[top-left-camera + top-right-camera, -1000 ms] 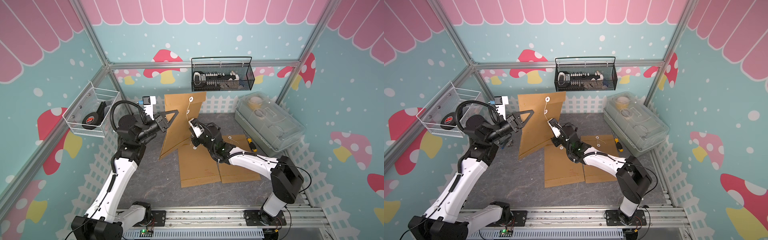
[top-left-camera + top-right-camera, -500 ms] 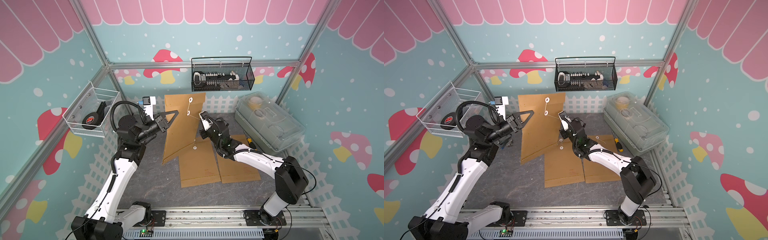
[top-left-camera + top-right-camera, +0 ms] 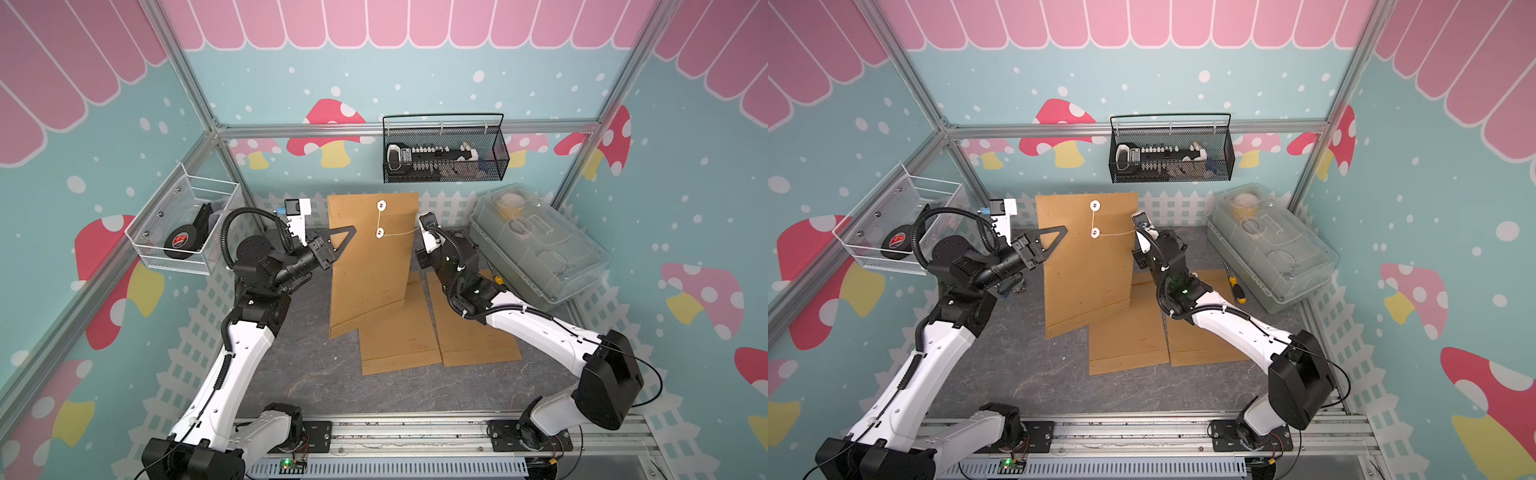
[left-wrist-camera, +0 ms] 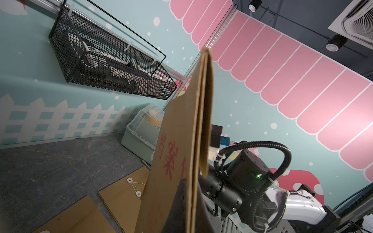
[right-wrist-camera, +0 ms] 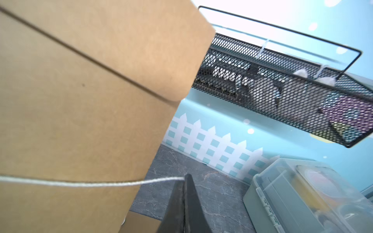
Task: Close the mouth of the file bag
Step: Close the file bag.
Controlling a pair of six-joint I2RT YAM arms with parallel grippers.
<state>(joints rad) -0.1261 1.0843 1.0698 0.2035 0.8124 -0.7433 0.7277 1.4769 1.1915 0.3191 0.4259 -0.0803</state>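
We see a grey table (image 3: 316, 382) inside blue mushroom walls (image 3: 415, 83); the brown file bag (image 3: 370, 274) is held upright mid-table, its side pinched by the left gripper (image 3: 347, 235); the right gripper (image 5: 184, 193) is squeezed shut on the string (image 5: 80, 183). Only the left wrist view shows red writing (image 4: 167, 155) on its back.

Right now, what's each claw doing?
Left claw: closed, pinching the upright file bag by its side edge.
Right claw: closed on the string, which runs taut from the bag.
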